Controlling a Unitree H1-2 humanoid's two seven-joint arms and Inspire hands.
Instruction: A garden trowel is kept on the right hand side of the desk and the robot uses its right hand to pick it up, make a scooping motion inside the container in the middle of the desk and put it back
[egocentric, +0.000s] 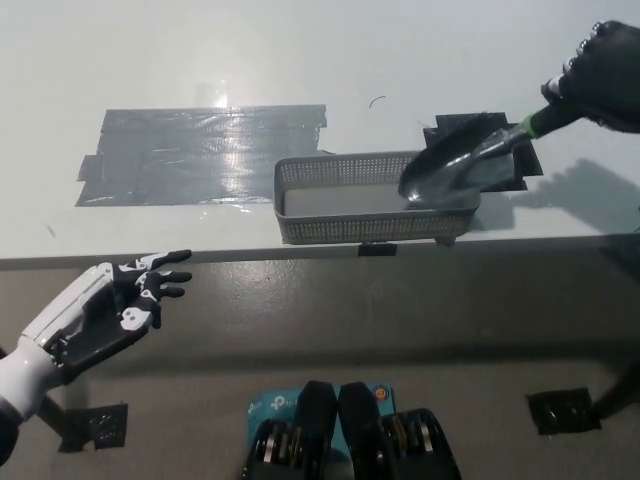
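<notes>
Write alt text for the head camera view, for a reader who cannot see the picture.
The robot's black right hand, top right, holds a garden trowel by its handle, the blade tilted down into the right end of a grey mesh container on a pale desk. The white left hand rests open at lower left, below the desk's front edge.

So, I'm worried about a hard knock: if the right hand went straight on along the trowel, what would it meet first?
Likely the container, at its right end: the right hand aims the trowel down-left, blade over that end. Depth is unclear, so whether it touches now I can't tell.
</notes>
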